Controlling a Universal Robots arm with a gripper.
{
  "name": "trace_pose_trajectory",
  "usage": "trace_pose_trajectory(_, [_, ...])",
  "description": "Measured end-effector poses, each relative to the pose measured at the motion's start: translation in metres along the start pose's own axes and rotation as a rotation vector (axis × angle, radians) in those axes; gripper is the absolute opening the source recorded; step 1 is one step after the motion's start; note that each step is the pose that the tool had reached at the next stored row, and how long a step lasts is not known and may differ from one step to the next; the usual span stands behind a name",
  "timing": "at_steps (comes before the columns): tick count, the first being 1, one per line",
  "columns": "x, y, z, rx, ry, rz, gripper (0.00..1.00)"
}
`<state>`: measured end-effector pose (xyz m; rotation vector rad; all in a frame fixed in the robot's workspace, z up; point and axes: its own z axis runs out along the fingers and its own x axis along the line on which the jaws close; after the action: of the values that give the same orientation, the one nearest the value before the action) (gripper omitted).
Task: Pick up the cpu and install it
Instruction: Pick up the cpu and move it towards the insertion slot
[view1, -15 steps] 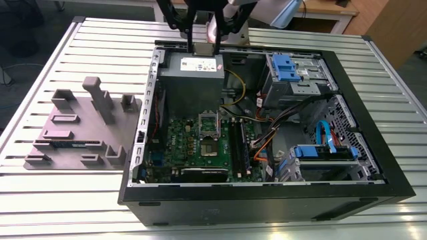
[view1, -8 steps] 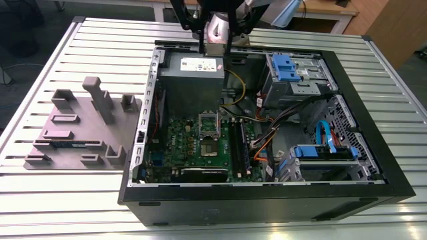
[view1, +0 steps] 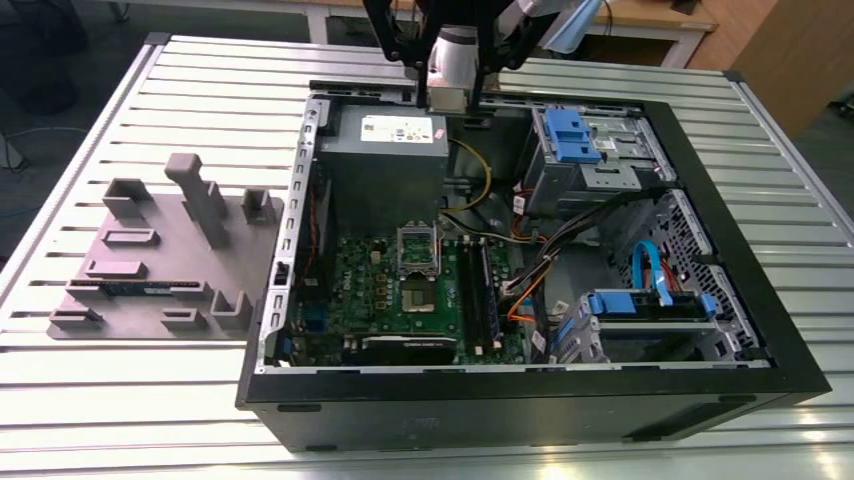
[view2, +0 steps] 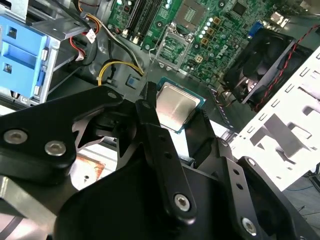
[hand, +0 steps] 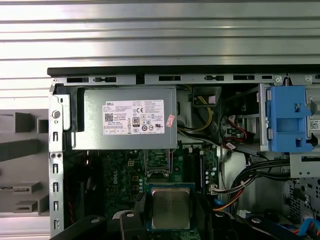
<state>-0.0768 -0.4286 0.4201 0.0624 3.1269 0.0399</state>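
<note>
Slatted metal worktop (view1: 134, 400) carries open PC case (view1: 747, 330) — gripper (view1: 449, 100) hangs near the power supply (view1: 384, 140), pinching the cpu (hand: 170, 207) by its edges, lid up — likely to seat flat in the socket (view1: 423, 292).

Open computer case (view1: 534, 398) sits beside grey fixture tray (view1: 171, 262).

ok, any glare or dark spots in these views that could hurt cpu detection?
Second wrist view: the cpu, gripped in the end effector, shows a soft sheen on its metal top; the white panel is washed out. First wrist view: bright bands across the table, cpu evenly lit. Exterior view: the case interior sits in shadow, glare on the table's near edge.
</note>
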Motion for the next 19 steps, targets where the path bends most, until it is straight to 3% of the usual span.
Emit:
trace_pose_trajectory(8, [-0.0001, 0.0000, 0.0014, 0.0002, 0.0001, 0.000, 0.47])
trace_pose_trajectory(19, [0.0001, -0.0004, 0.0141, 0.0001, 0.0000, 0.000, 0.47])
